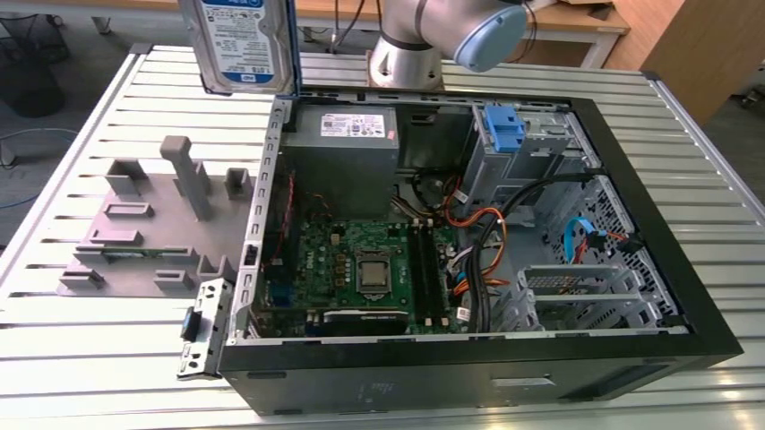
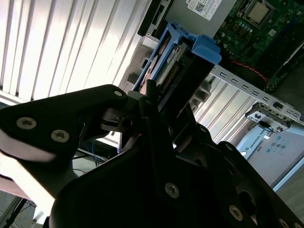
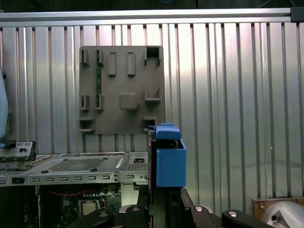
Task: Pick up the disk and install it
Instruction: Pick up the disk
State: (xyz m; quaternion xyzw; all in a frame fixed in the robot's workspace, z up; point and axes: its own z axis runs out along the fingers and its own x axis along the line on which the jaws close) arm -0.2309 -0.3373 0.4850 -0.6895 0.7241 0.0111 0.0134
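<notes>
The disk (image 1: 245, 40) hangs upright above the slatted table, just beyond the far corner of the open computer case (image 1: 478, 372) on the exterior view's left. Its white-and-blue label faces the camera, and its upper part is cut off by the picture's edge. In the second wrist view my black gripper (image 2: 159, 102) is shut on the disk (image 2: 183, 54), whose blue carrier sticks out past the fingers. The first wrist view has the carrier's blue end (image 3: 170, 161) rising from the gripper (image 3: 164, 202) over the case's edge.
A grey fixture plate (image 1: 132, 224) with upright pegs lies on the table beside the case. Inside the case are a grey power supply box (image 1: 347, 134), a green motherboard (image 1: 358, 269), loose cables (image 1: 490, 224) and a drive bay with a blue latch (image 1: 507, 125).
</notes>
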